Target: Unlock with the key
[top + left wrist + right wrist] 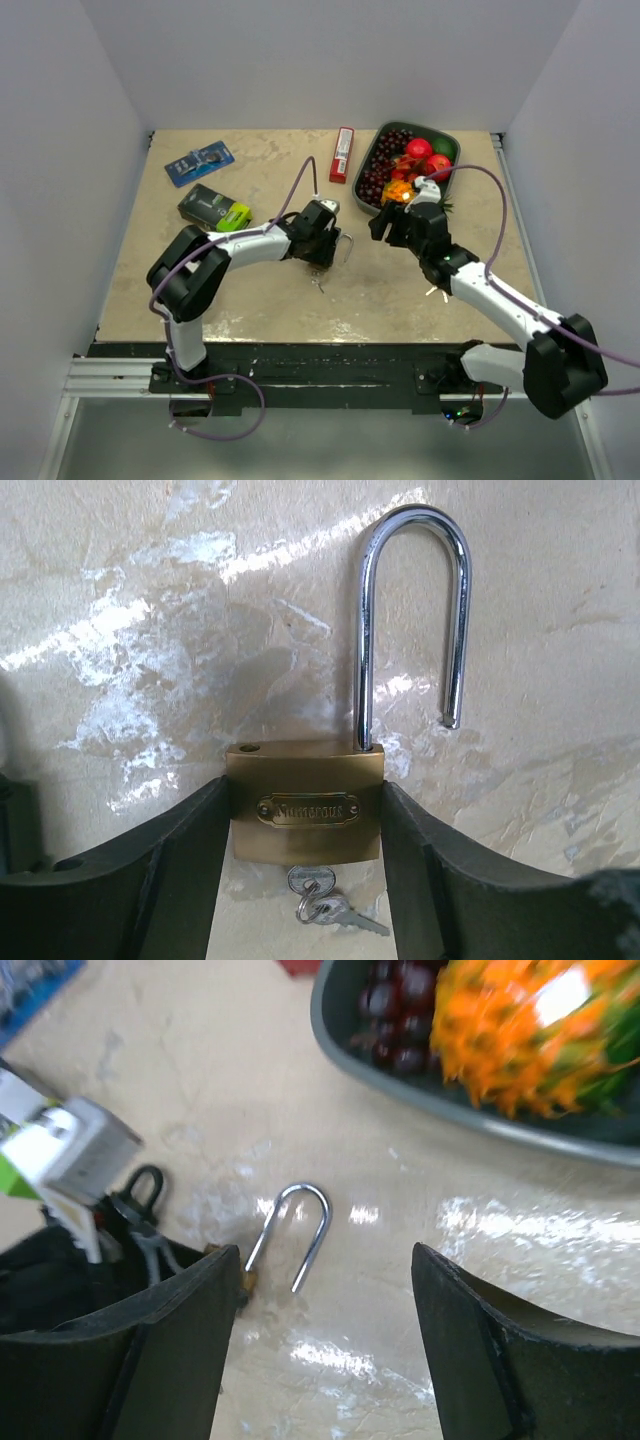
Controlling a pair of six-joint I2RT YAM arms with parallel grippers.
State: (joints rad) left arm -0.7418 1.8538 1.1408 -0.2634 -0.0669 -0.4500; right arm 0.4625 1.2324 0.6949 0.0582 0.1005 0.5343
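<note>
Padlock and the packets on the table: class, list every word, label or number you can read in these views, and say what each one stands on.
"Numerous": on the oval plate on the brass padlock, left wrist view; small lettering, so this reading is likely, not certain.
Key: no marking can be read.
Red packet: print too small to read.
Blue packet: too small to read.
Black and green box: too small to read.

Open-shackled padlock (305,815) snug between fingers (150,880), key (345,917) seemingly below.
</note>
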